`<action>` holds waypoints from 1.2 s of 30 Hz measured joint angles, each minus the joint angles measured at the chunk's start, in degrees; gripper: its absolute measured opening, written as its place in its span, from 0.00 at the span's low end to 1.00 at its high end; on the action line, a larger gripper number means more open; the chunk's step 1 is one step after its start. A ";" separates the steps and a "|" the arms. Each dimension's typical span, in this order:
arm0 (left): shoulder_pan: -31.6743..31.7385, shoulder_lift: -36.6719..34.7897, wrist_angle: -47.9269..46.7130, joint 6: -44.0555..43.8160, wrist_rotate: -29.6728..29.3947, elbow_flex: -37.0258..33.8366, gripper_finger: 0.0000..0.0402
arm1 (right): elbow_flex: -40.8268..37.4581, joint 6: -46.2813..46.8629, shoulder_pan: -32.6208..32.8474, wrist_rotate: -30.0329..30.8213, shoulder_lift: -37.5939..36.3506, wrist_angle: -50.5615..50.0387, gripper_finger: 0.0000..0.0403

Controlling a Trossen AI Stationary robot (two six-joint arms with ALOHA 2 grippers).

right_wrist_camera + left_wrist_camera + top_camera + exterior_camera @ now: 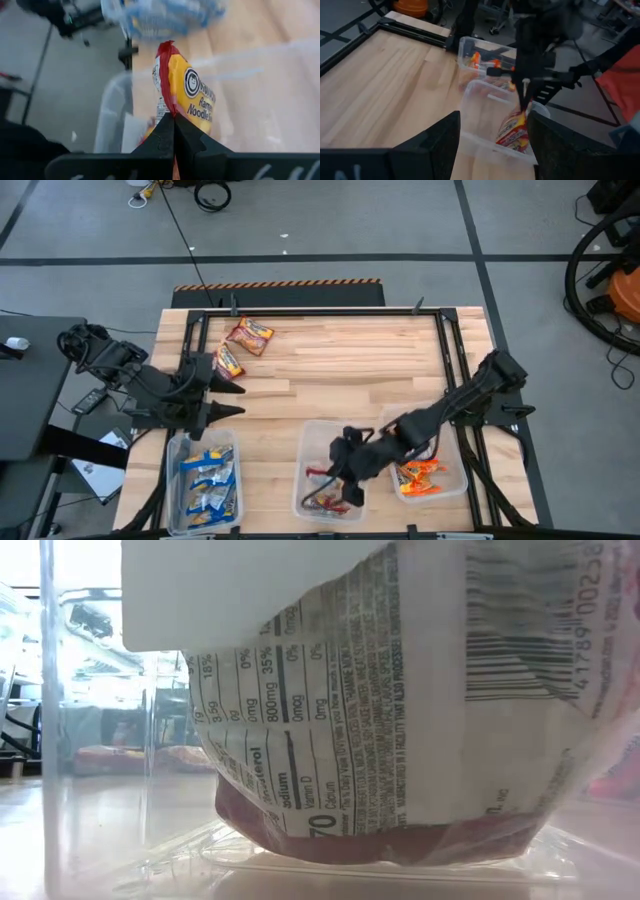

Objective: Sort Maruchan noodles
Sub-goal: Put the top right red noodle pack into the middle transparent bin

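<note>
A red-and-yellow noodle packet (187,92) is pinched by its edge in the right gripper (350,470), hung lengthwise directly over the middle bin (310,435) at lower centre; the left gripper (222,402), spread empty, waits at left.

Robotics lab or workshop. Wood bench (340,365) in black metal frame (452,350), two dark arms mounted at its sides. Grey concrete floor (400,225) with dark taped lines, hazard-striped strip (278,283) along bench's far edge. Loose cables (180,225) on floor, wheel (595,265) and orange gear (625,290) at right. Clear bins (335,470) on bench.
</note>
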 joint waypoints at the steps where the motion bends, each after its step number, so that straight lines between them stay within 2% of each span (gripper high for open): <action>1: -0.58 0.00 0.04 -0.17 -0.02 0.00 0.58 | 0.00 -0.21 0.24 -0.15 1.10 -0.04 0.01; 8: -5.39 0.51 -0.04 -2.11 -2.18 0.00 0.58 | -0.02 -3.68 0.15 -1.50 7.53 -0.05 0.01; 15: -7.92 1.20 -0.32 -3.17 -3.81 0.00 0.58 | -0.04 -6.31 -0.55 -7.28 11.03 0.42 0.04; 19: -8.21 1.14 -1.81 -3.13 -4.91 0.00 0.58 | -0.04 -7.44 -0.98 -8.13 11.05 0.28 0.09; 25: -8.25 1.14 -6.78 -3.25 -9.64 0.00 0.58 | 0.34 -7.18 -1.27 -9.21 9.59 0.16 0.20; 28: -7.18 0.69 -12.09 -7.10 -11.41 0.00 0.58 | 2.10 -7.04 -1.82 -9.46 7.84 -1.86 0.28; 32: -3.50 0.21 -27.49 -19.35 -12.84 0.02 0.58 | 5.96 -7.55 -2.81 -7.75 4.11 -7.05 0.36; 36: 1.59 0.15 -36.63 -26.86 -9.16 -3.77 0.58 | 9.12 -10.21 -3.67 -4.11 -0.12 -9.72 0.42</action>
